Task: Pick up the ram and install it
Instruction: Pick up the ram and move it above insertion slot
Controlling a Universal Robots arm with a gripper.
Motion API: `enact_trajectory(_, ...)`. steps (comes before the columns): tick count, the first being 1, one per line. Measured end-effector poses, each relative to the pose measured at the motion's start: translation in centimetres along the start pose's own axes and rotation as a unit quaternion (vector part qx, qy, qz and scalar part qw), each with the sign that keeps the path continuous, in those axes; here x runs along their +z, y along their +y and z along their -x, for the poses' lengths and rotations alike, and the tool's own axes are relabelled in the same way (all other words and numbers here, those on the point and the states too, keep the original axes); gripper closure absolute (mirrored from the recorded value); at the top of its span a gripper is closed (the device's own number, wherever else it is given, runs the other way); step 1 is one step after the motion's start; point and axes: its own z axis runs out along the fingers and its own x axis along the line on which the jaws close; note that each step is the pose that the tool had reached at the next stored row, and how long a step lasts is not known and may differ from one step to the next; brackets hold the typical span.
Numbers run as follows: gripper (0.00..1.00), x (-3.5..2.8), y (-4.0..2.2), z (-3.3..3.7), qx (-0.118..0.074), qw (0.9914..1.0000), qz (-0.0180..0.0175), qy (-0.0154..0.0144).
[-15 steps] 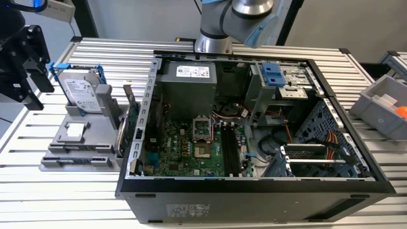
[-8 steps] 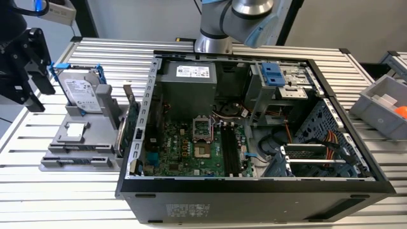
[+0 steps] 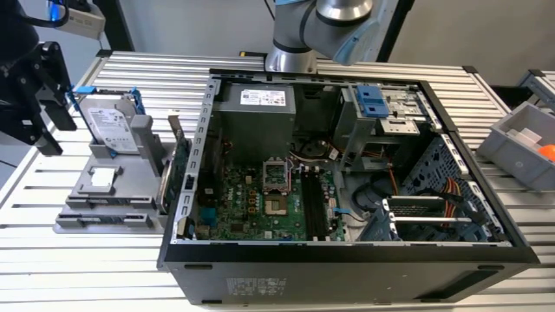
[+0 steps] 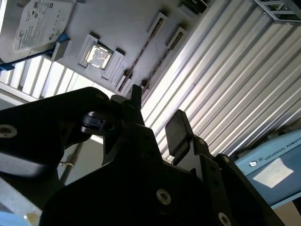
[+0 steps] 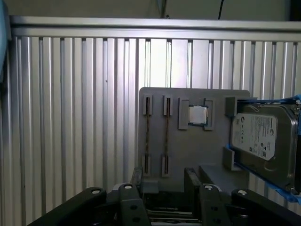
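Nothing done yet: the ram (image 5: 148, 136) and a 2nd stick (image 5: 166, 136) stand in the holder (image 5: 197, 150) on the tabletop (image 5: 70, 117); the tool (image 5: 163, 178), spread and empty, hangs near them.

Ribbed aluminium tabletop (image 3: 87, 260), pale grey wall (image 3: 199, 26) behind.

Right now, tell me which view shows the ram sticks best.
The first wrist view: both ram sticks stand on edge in the grey holder, full length in sight. The second wrist view shows them slanted and foreshortened past the end effector. In the exterior view they show as dark strips, side-on.
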Motion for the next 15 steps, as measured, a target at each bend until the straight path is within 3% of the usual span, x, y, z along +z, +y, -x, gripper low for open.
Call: enact_trajectory(15, 0.0, 0.52, -0.01, -0.73, 0.003, 1.0, 0.0002, -0.0001)
